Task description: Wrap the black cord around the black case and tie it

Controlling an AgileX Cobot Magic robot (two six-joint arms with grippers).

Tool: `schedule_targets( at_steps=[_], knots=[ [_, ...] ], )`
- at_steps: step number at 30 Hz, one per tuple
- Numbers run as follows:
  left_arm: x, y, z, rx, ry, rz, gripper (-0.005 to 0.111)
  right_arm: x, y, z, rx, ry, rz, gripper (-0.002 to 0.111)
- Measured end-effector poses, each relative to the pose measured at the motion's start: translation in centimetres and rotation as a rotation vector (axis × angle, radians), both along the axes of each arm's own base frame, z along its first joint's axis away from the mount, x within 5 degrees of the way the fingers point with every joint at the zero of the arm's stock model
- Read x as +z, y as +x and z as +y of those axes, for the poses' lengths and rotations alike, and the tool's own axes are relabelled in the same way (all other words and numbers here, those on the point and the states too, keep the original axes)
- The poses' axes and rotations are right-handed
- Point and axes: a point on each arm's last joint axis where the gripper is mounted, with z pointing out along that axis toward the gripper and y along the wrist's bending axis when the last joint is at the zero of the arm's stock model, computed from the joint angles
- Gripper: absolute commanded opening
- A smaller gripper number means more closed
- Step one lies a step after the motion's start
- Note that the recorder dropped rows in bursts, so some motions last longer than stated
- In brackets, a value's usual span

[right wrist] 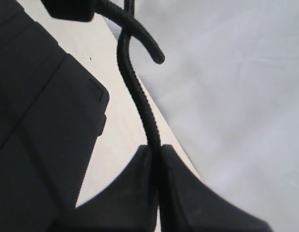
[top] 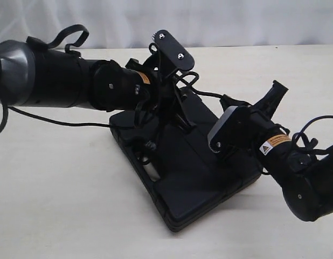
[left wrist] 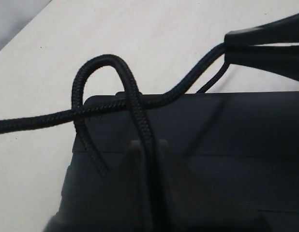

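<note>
The black case point(top: 199, 178) lies flat in the middle of the table. On it, the black cord point(left wrist: 115, 108) crosses one edge of the case point(left wrist: 227, 140) and rises in an arched loop. My left gripper point(left wrist: 148, 147) is shut on one leg of that loop, low over the case. A stretch of the cord point(top: 209, 94) runs from my right gripper across the loop and on past my left gripper point(top: 180, 110). The right gripper point(right wrist: 156, 151) is shut on the cord point(right wrist: 135, 92) just beyond the case's corner point(right wrist: 98, 94). A short free end sticks out past the left gripper's tip point(right wrist: 67, 9).
The table point(top: 64, 205) is pale cream, with a white backdrop point(top: 236, 21) behind its far edge. A thin black line point(top: 59, 120) trails over the table below the left arm; I cannot tell whether it is cord or arm cable.
</note>
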Motion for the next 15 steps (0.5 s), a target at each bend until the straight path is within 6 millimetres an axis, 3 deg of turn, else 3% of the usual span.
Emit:
schedule_targets(
  at_steps=[6, 10, 12, 15],
  knots=[
    [0.3, -2.1, -2.5, -0.070, -0.022, -0.046, 0.000, 0.0, 0.0, 0.0, 0.003, 0.013, 0.002, 0.004],
    [0.4, -2.5, -3.0, -0.063, -0.048, -0.042, 0.003, -0.1, 0.0, -0.2, -0.016, 0.016, 0.009, 0.004],
    [0.4, -2.5, -3.0, -0.048, -0.059, -0.020, 0.014, -0.1, 0.0, -0.3, -0.019, 0.018, 0.010, 0.004],
    [0.3, -2.6, -3.0, -0.037, -0.067, -0.003, 0.039, -0.1, 0.0, -0.3, -0.021, 0.020, 0.011, 0.004]
  ],
)
